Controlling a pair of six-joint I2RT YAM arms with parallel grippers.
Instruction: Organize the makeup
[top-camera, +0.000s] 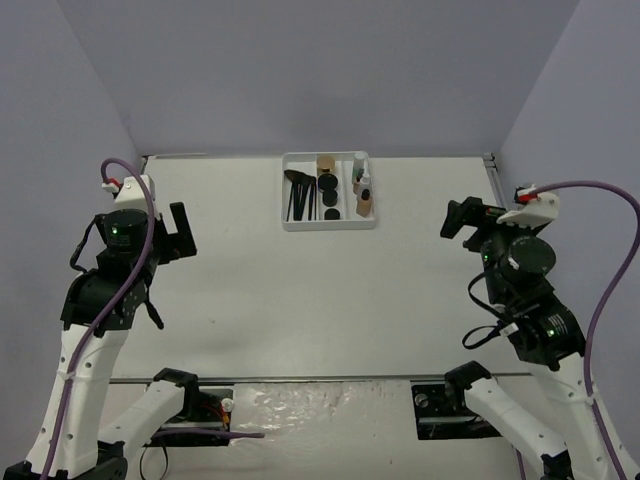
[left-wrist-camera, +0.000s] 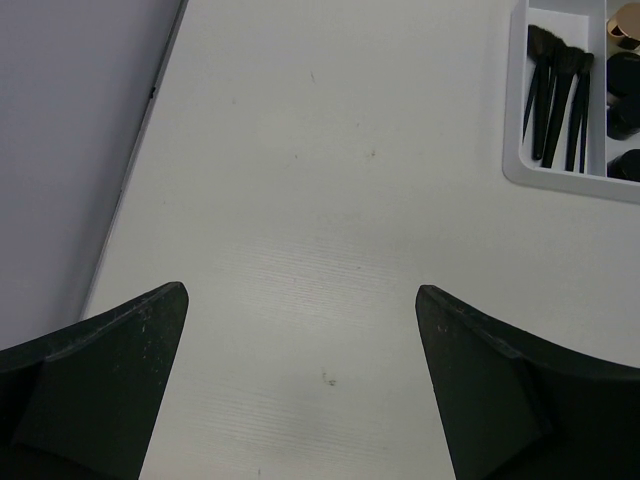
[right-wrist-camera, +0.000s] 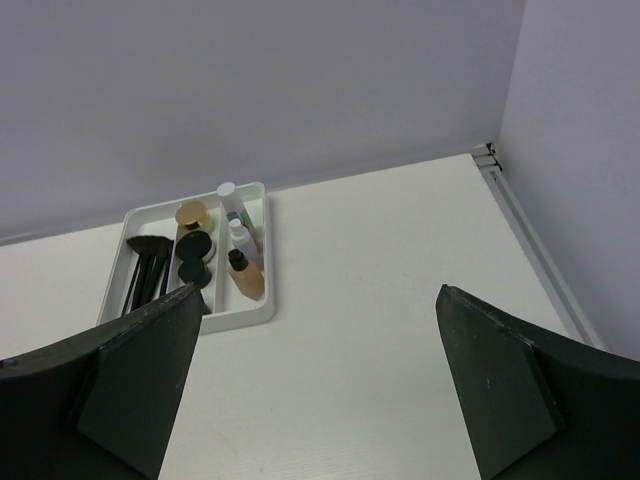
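Observation:
The makeup lies in the white three-compartment tray (top-camera: 372, 190) at the back middle. Thin black brushes (top-camera: 298, 195) fill its left compartment, round black compacts (top-camera: 328, 187) and a gold-tan jar (top-camera: 326, 161) the middle, small bottles (top-camera: 362, 190) the right. The brushes (left-wrist-camera: 555, 95) show in the left wrist view; the jar (right-wrist-camera: 192, 213), compacts (right-wrist-camera: 194, 246) and a tan bottle (right-wrist-camera: 246, 276) show in the right wrist view. My left gripper (top-camera: 178, 233) is open and empty at the left, raised above the table. My right gripper (top-camera: 462, 217) is open and empty at the right.
The white table (top-camera: 320, 300) is walled by grey panels at the back and both sides. A metal rail (top-camera: 493, 175) runs along the right edge. The arm bases and cables sit at the near edge.

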